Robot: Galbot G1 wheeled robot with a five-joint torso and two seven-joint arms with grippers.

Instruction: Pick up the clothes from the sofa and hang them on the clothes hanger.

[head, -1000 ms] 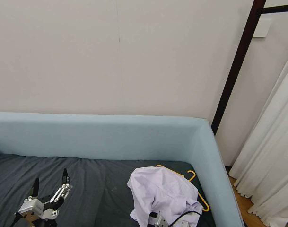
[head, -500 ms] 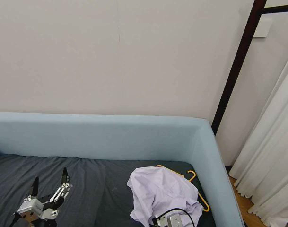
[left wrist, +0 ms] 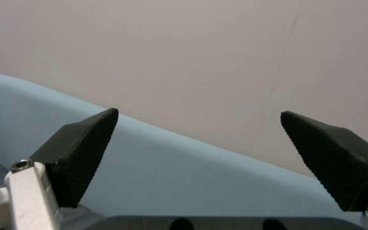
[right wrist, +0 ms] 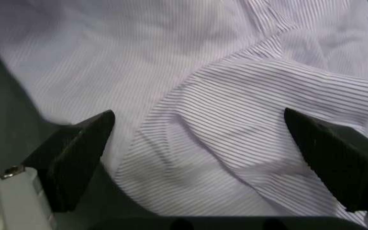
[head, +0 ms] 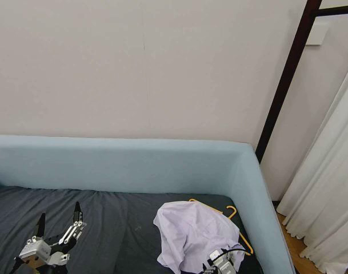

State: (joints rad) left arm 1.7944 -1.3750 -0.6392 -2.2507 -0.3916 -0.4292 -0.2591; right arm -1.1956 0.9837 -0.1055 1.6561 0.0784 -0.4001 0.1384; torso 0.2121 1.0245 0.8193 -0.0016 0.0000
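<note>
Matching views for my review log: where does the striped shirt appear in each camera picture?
Head view: shirt lies crumpled at the sofa seat's right end, over an orange hanger.
Right wrist view: shirt close up, framed by the open right gripper.
Left wrist view: faces the blue backrest and wall instead.
Shared landmark: that backrest, also in the head view.

Setting: domestic room, living-room type. Light blue sofa with dark seat against a plain wall; white curtain, dark rack post, wood floor at right. Striped shirt and yellow hanger lie on the seat.
</note>
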